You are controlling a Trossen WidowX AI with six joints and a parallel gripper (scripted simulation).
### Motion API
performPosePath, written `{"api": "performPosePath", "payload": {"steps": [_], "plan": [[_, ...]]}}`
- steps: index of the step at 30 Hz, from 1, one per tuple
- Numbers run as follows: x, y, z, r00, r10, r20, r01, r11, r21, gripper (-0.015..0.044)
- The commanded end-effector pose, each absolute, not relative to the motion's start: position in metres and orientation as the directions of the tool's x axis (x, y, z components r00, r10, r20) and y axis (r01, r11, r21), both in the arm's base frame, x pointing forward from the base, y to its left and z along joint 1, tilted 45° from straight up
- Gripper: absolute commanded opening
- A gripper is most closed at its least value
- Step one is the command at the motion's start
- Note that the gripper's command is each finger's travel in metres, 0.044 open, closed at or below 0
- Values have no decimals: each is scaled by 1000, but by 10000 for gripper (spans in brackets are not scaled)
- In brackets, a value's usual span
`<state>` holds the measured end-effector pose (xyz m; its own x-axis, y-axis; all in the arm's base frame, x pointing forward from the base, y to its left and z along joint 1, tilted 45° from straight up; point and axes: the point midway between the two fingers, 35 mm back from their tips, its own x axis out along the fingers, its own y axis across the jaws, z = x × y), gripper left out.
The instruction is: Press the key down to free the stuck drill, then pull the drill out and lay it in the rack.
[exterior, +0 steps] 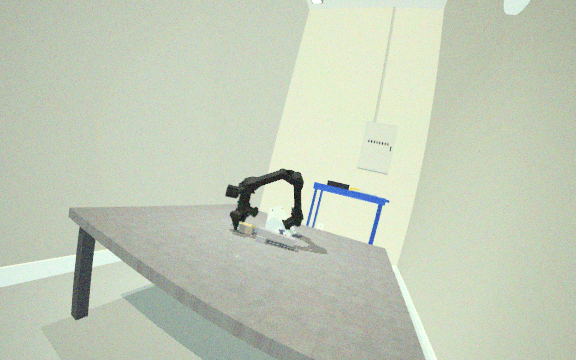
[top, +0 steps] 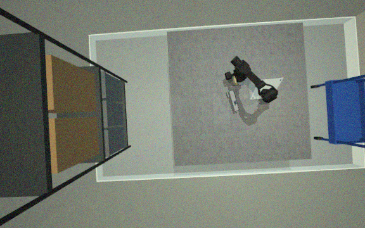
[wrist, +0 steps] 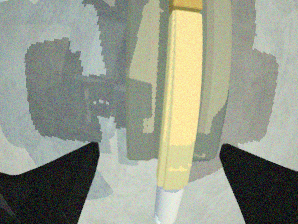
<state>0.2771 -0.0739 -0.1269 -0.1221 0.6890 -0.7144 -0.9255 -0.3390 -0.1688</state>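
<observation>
Standing at the left of the overhead view, a dark-framed shelf unit (top: 47, 126) carries two brown boxes (top: 75, 85) (top: 76, 144), one behind the other. Right of it is the grey tabletop (top: 201, 139) (exterior: 218, 270). The black pincer (top: 228, 76) (exterior: 236, 226) (wrist: 162, 151) hangs low over it, its fingers wide apart and clamped on nothing. In the wrist view, a long yellow bar (top: 235, 80) (exterior: 246, 228) (wrist: 182, 95) with a pale tip (wrist: 168, 204) runs between the two fingers, with a gap on either side. I cannot tell whether this is the key or part of the drill's holder, nor can I make out the drill for certain. Just beside the yellow bar, on its near side in the overhead view, lies a slim pale grey fixture (top: 234, 101) (exterior: 280, 241) with a small blue spot; its identity as the rack is unclear. Farther right, the bent black arm (top: 255, 77) (exterior: 268, 177) stands at a white base plate (top: 274, 83) (exterior: 275, 220). Beyond the tabletop's right end stands a blue table (top: 345, 111) (exterior: 350, 191), a black item (exterior: 338, 184) on top.
</observation>
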Motion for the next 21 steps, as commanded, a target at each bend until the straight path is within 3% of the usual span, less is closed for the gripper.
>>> {"api": "performPosePath", "payload": {"steps": [1,16,21], "plan": [[280,-87,-115,-119,686,-718,-925,-339,-171,440],[287,-129,-72,-119,684,-719,-925,-340,-170,440],[291,-106,-54,-162,607,-778,-932,-352,-81,440]]}}
